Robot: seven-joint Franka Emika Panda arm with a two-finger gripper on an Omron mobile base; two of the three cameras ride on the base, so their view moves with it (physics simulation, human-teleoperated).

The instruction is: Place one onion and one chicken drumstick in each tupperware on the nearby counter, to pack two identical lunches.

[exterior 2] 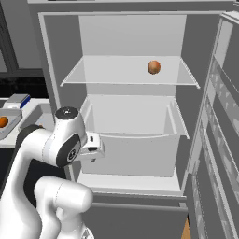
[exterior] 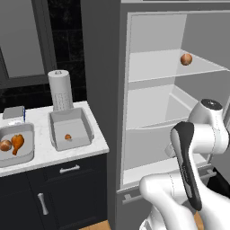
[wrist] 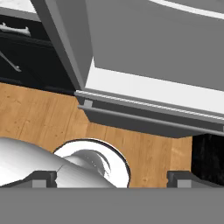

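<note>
Onion (exterior: 186, 59) rests alone on the upper fridge shelf (exterior: 152, 72), well above the gripper (wrist: 113, 178). Gripper fingers (wrist: 43, 178) stand wide apart, holding nothing, aimed down at the wooden floor (wrist: 39, 118) before the fridge base. Left of it, on the counter (exterior: 96, 146), one tupperware (exterior: 69, 130) holds a small drumstick; the other (exterior: 15, 143) holds an onion and drumstick (exterior: 17, 142).

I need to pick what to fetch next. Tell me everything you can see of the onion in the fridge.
The onion is a small, round, orange-brown ball with a smooth, slightly glossy skin, paler on its upper side. It lies alone on the fridge's top shelf, a thin translucent pane, towards the shelf's right side and about midway between front and back. It rests on the shelf only; it is clear of the fridge walls. The door is open, so it is in plain sight.
</note>
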